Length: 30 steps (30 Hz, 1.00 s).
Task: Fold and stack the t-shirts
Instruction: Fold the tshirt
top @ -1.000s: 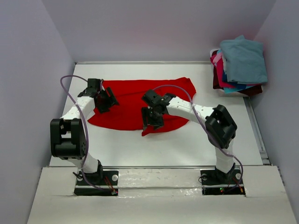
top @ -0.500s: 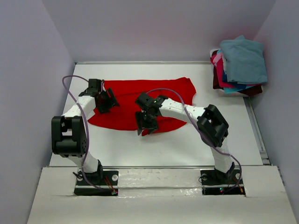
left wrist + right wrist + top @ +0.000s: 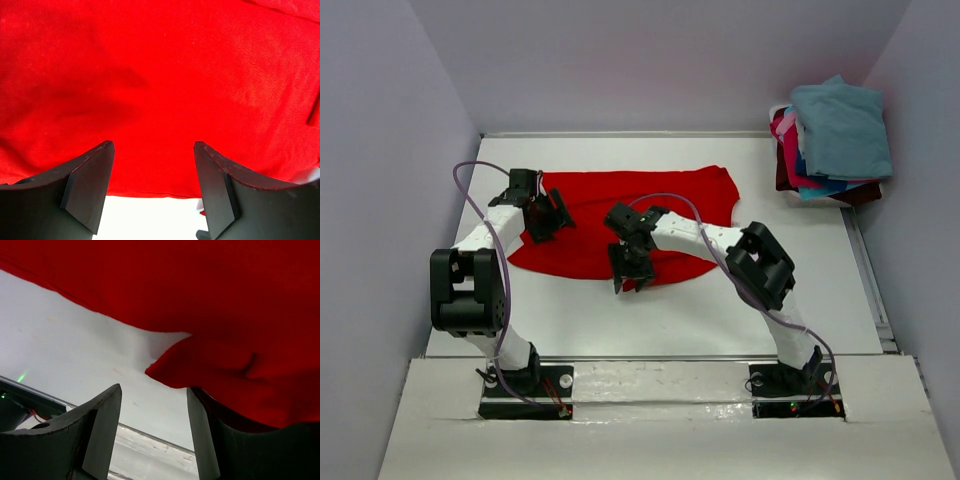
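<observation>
Red t-shirt (image 3: pixel 610 195) spread flat | left hand (image 3: pixel 548 216) released | right hand (image 3: pixel 629 274) released at hem

White links (image 3: pixel 490 232), black joint blocks (image 3: pixel 468 295) and looping lilac cables (image 3: pixel 467 166) lead to the black left gripper (image 3: pixel 548 226) and right gripper (image 3: pixel 630 278).
</observation>
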Tool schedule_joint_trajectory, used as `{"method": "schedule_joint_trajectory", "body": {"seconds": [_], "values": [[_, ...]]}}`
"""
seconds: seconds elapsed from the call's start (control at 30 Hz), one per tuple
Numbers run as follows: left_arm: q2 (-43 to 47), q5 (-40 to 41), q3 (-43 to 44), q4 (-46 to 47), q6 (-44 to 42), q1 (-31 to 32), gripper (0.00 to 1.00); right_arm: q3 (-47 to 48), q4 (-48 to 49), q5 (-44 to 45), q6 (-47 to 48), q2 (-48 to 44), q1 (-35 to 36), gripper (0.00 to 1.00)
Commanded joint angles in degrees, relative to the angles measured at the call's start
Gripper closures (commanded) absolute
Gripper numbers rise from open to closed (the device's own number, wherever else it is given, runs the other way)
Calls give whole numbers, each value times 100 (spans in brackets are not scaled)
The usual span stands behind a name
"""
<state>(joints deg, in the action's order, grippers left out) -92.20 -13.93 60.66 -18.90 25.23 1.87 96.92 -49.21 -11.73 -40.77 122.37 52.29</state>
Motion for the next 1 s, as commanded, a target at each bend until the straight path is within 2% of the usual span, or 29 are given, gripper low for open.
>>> {"method": "schedule_joint_trajectory", "body": {"seconds": [0.0, 0.23, 0.4, 0.8, 0.97], "values": [[1, -30, 68, 70, -115, 24, 24, 607, -203, -40, 78, 270, 141, 40], [-26, -39, 60, 79, -124, 24, 24, 907, -308, 118, 122, 490, 194, 42], [-52, -39, 112, 79, -150, 24, 24, 1215, -633, 408, 114, 648, 194, 47], [-105, -48, 174, 53, -177, 24, 24, 767, -748, 953, -141, 429, 194, 52], [-114, -57, 174, 61, -177, 24, 24, 740, -739, 1006, -159, 481, 194, 60]]}}
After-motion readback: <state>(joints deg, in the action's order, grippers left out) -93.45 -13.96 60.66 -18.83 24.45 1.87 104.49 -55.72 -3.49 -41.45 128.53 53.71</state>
